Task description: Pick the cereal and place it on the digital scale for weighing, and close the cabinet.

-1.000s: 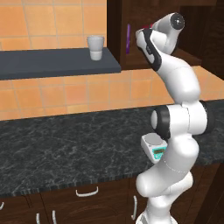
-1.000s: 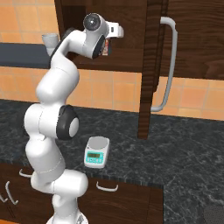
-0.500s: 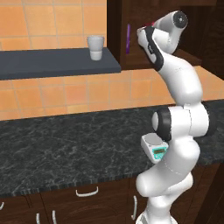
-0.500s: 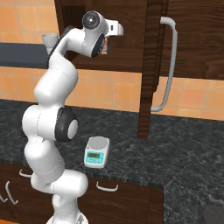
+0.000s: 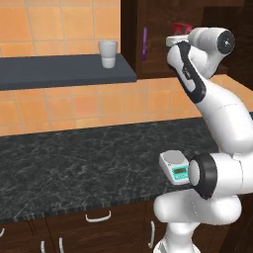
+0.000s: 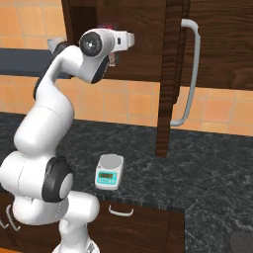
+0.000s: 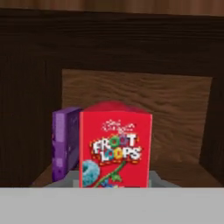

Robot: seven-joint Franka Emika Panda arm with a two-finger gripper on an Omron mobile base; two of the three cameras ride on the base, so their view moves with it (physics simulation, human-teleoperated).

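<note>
A: Where is the gripper (image 6: 114,43) at this moment?

B: High up, reaching into the open cabinet (image 6: 123,29). Its jaws are drawn in tight, closed on the cereal (image 7: 115,146). In the hand view the red box stands upright right in front of the camera, its printed front facing it, with the lower edge hidden behind the fingers.

A: Can the fingers themselves be seen?

B: Yes, they show grey across the bottom of the hand view, in front of the red box. From the right base view just a sliver of red shows behind the white hand.

A: What is beside the box?

B: A purple box (image 7: 65,144), just to its left and slightly farther back, upright as well. It stands on the cabinet's wooden shelf, with the dark back wall behind it.

A: And the cabinet door?

B: The door (image 6: 170,74) stands swung out towards the robot, edge on in the right base view, with its long silver bar handle (image 6: 190,74) on the right side.

A: Where is the digital scale (image 6: 109,171)?

B: Down on the black stone counter (image 6: 207,163), near its front edge, well below the cabinet and close to the robot's base. Its round grey plate is bare.

A: Anything else up there?

B: A white cup (image 5: 108,53) on the dark wall shelf (image 5: 64,71), left of the cabinet.
</note>
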